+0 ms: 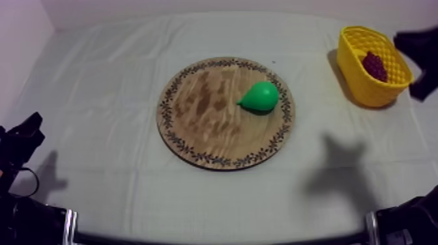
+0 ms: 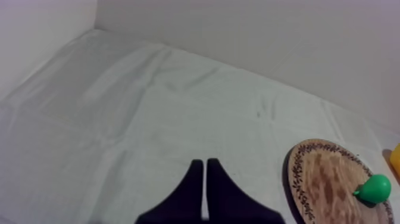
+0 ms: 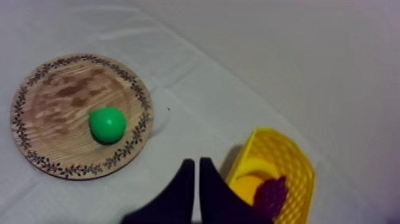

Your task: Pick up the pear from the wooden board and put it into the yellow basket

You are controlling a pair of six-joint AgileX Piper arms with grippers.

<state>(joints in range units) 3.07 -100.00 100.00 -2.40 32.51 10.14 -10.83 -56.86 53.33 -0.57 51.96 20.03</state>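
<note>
1. Top view.
   - The pear [image 1: 261, 96] lies on its side on the wooden board [image 1: 195, 114]. It is on the half nearer the yellow basket [image 1: 357, 75], close to the patterned rim but inside it.
   - The basket stands well apart from the board, near the far right corner of the cloth, and holds a bunch of grapes [image 1: 374, 65].
   - The left arm [image 1: 19, 140] sits low at its side of the table. The right arm [image 1: 417, 45] comes in beside the basket.
   - Bare cloth lies between board and basket.

2. Left wrist view.
   - The left gripper [image 2: 203, 162] has its fingers pressed together in a narrow wedge and holds nothing.
   - The board and pear are at the lower right edge of the view.

3. Right wrist view.
   - The right gripper [image 3: 197, 161] hangs well above the height of the basket's rim, fingers closed together on nothing.
   - Nothing touches the pear.

4. Step in hand (judgement).
   - The pick is not yet begun.
   - The right gripper appears better placed for it.
   - The next move calls for spreading the fingers wider than the pear's body and travelling over the board.
   - The gripper should then descend to straddle the round body rather than the tapered end.

5. Clearances (judgement).
   - The pear may roll toward the rim if nudged.
   - The grapes take up part of the basket, so the release belongs over the free part, with the wall cleared on entry.
</note>
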